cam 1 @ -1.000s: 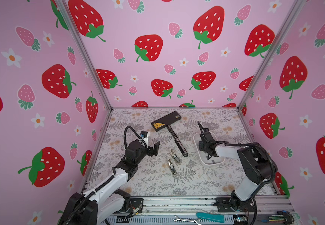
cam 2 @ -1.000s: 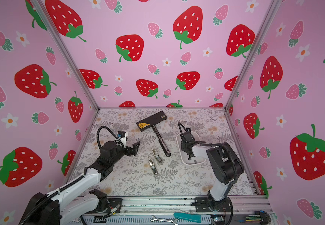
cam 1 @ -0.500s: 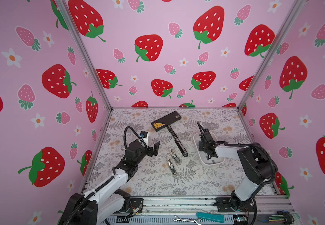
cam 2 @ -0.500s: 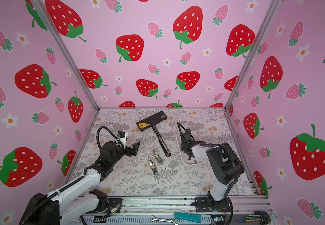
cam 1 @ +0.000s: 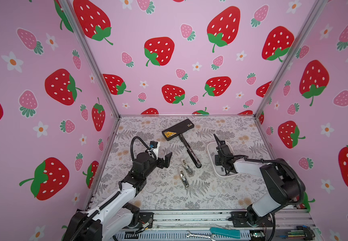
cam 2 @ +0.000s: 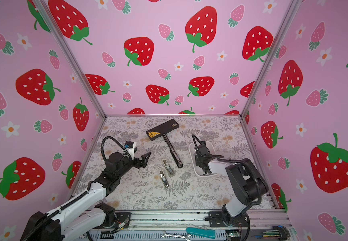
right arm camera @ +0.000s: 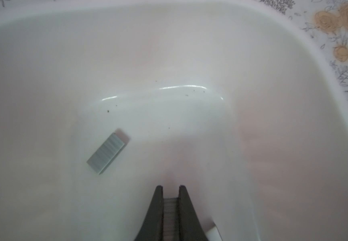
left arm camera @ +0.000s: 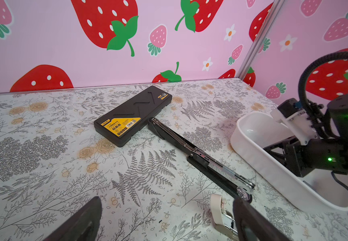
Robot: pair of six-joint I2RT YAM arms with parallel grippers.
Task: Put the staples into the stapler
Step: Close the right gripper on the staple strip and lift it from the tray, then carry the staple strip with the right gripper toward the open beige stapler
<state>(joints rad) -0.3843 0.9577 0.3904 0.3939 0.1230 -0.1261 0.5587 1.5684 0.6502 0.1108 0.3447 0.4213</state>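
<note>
Although the floral worktop looks unaltered, with the black case at the back and the long black stapler lying opened flat just beside it, the change is inside the white tray. There the right end effector has just pinched shut on one strip of staples. A second strip lies loose on the tray floor nearby. The left end effector hovers spread wide and empty near the stapler's free end. The pick looks secured, so lifting toward the stapler's rail likely follows.
</note>
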